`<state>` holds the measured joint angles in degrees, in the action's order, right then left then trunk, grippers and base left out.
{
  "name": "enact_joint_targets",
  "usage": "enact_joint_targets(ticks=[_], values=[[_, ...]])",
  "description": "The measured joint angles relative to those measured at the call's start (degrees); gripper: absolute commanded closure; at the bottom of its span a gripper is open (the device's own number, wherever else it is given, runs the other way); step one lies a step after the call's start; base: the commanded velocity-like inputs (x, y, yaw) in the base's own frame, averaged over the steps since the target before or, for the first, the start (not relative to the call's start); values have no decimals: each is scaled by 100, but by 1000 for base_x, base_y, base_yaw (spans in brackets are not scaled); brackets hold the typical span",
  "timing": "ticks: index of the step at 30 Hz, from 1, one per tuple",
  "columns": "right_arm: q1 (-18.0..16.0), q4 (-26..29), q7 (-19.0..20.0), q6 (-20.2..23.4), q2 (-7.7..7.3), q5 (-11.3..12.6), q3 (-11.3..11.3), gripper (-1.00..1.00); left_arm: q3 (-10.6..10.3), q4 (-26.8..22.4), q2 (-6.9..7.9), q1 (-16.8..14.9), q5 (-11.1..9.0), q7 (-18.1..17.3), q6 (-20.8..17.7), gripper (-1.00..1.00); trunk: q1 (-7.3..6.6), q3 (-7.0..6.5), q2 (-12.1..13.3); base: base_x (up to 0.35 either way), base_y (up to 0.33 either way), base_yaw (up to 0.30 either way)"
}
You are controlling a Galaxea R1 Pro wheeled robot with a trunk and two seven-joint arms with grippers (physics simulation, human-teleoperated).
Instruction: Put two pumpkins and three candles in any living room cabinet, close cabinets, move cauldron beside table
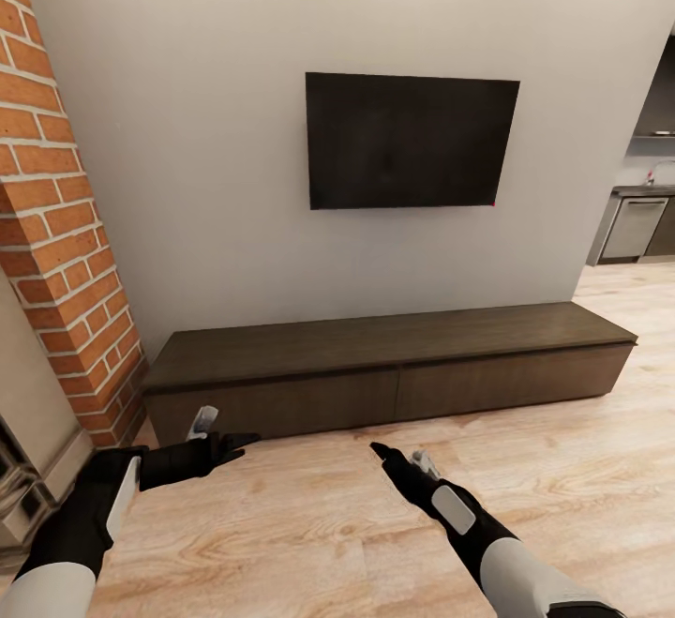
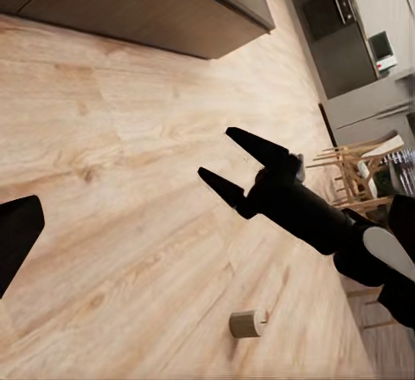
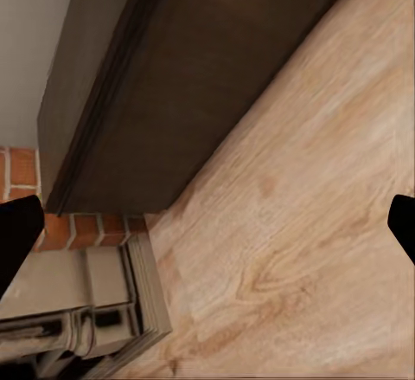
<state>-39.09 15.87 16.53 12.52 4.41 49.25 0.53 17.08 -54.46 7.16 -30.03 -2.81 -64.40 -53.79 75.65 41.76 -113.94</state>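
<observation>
From the head camera, the cabinet point(image 1: 394, 369) runs long and low against the grey wall, its front panels shut and its flat top bare, just ahead of both arms. A dark television point(image 1: 411, 142) hangs on the wall above it, and a brick column point(image 1: 56, 224) stands at the cabinet's end beyond the left arm. The left gripper point(image 1: 230, 442) hovers over the wooden floor point(image 1: 309, 524) just short of the cabinet front, its jaws pointing toward the other arm; how far apart they stand cannot be told here. The right gripper point(image 1: 386, 457) hangs near it, jaws aimed at the cabinet and holding nothing.

In the left wrist camera, the right gripper point(image 2: 229, 159) sits out beyond the left jaws, its two dark fingers clearly spread and empty. A small tan cylinder point(image 2: 245, 323) stands on the floor near it. The cabinet point(image 2: 156, 8) lies farther off, with wooden chairs point(image 2: 359, 172) well beyond.

In the right wrist camera, two fingertips point(image 3: 17, 233) sit wide apart with nothing between them. Past them lie the cabinet point(image 3: 173, 77) end and the brick column point(image 3: 52, 224).
</observation>
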Motion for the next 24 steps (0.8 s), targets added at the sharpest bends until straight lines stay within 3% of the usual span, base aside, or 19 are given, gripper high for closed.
enact_joint_targets(ticks=[1, 2, 4, 7, 13, 20, 24], values=[[0, 2, 69, 71, -4, 85, 1, -100, -12, 1, -6, 0, 0, 0, 0, -100, 0, 0, 0, 0, 0, 0], [0, -1, 287, 314, -15, 358, 2, -100, -34, 5, -18, 0, -7, -1, 0, -100, 0, 0, 0, 0, 0, 0], [0, -29, 457, 509, -29, 637, 4, -100, -44, 29, -26, 0, -14, -9, -1, -100, 0, 0, 0, 0, 0, 0], [0, -11, 561, 556, -58, 789, 4, -100, -48, 50, -29, 4, -19, -16, -1, -100, 0, 0, 0, 0, 0, 0], [1, 16, 731, 581, -193, 868, 6, -100, -43, 81, -31, 8, -31, -49, -2, -100, -1, 0, 0, 61, 0, 0], [1, 22, 1076, 566, -209, 866, 9, -100, -40, 83, -9, 8, -3, -685, 1, -100, -3, 0, 0, 280, 38, 0], [1, 23, 1229, 550, -211, 861, 9, -100, -44, 84, -10, 10, 14, -821, 3, -100, -3, 0, 0, 317, 69, 0]])
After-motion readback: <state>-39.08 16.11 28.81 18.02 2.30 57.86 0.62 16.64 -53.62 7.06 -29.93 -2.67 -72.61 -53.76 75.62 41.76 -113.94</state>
